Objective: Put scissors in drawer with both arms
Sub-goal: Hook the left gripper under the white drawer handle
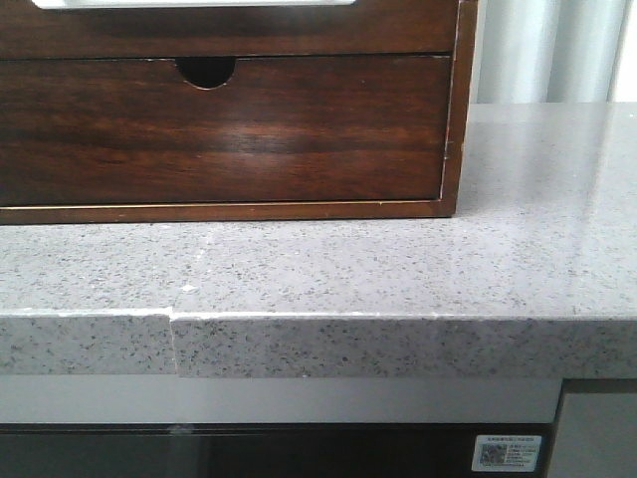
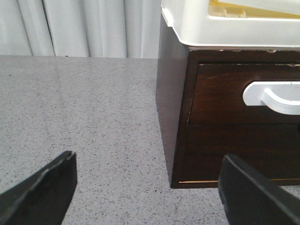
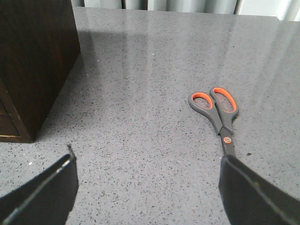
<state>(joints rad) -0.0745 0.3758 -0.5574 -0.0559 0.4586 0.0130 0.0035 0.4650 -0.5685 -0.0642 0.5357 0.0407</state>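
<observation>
The scissors (image 3: 218,114), grey with orange-lined handles, lie flat on the grey speckled counter (image 3: 140,117) to the right of the wooden cabinet; their blade tips are hidden behind one finger (image 3: 253,192). My right gripper (image 3: 147,187) is open and empty, above the counter just short of the scissors. The drawer (image 2: 220,93) is the upper dark wooden front with a white handle (image 2: 276,96); it is shut. In the front view only its lower strip (image 1: 229,32) shows. My left gripper (image 2: 147,194) is open and empty, by the cabinet's left front corner.
The lower drawer (image 1: 219,129) with a half-round finger notch (image 1: 206,72) is shut. A white bin (image 2: 225,28) sits on top of the cabinet (image 3: 33,61). Pale curtains (image 2: 84,26) hang behind the counter. The counter's front edge (image 1: 318,344) runs across the front view.
</observation>
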